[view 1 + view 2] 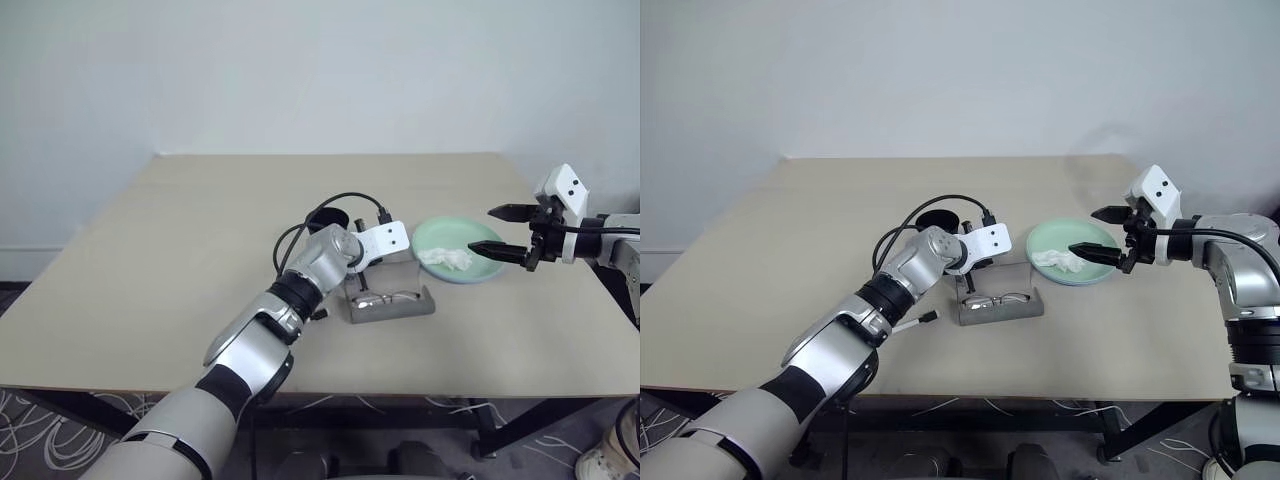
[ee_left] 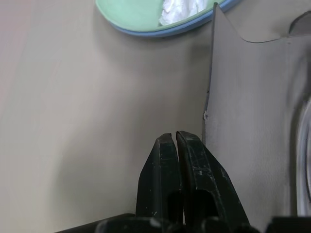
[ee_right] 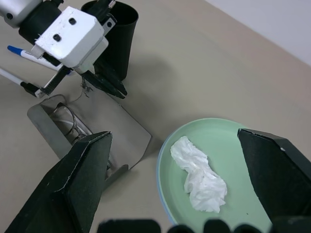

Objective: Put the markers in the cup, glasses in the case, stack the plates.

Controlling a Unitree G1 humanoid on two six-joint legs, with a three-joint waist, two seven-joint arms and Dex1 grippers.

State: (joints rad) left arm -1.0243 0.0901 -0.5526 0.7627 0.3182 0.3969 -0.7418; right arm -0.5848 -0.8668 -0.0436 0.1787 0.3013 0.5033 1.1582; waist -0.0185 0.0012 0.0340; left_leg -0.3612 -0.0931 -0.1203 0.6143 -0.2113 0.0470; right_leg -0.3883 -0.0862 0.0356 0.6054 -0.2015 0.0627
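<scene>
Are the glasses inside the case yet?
Yes. The glasses lie inside the open grey case, its lid standing up.

Glasses lie inside the open grey case, beside the upright black cup. Two markers lie on the table. Mint plate sits stacked on blue plate.

Soft even light, faint shadows, sharp

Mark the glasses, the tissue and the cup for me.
glasses (image 3: 68,121), right wrist view, on a lens inside the open case.
tissue (image 3: 199,179), right wrist view, middle of the crumpled wad.
cup (image 3: 119,41), right wrist view, on its black side wall.
</scene>
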